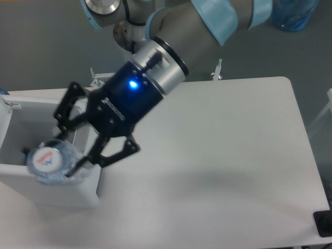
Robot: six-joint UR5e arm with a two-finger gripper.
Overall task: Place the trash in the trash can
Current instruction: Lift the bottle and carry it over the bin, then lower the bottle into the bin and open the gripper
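Gripper (66, 151) clamped around crushed bottle (50, 162), held over near rim of bin (52, 184). Likely light, springy, slick plastic; best pinched across the body, away from the cap

Bottle (50, 163) in jaws, above bin (62, 189) near rim, table (223, 171) left

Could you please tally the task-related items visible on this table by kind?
Plastic bottle, held in the claw: 1
Trash can: 1
Total: 2
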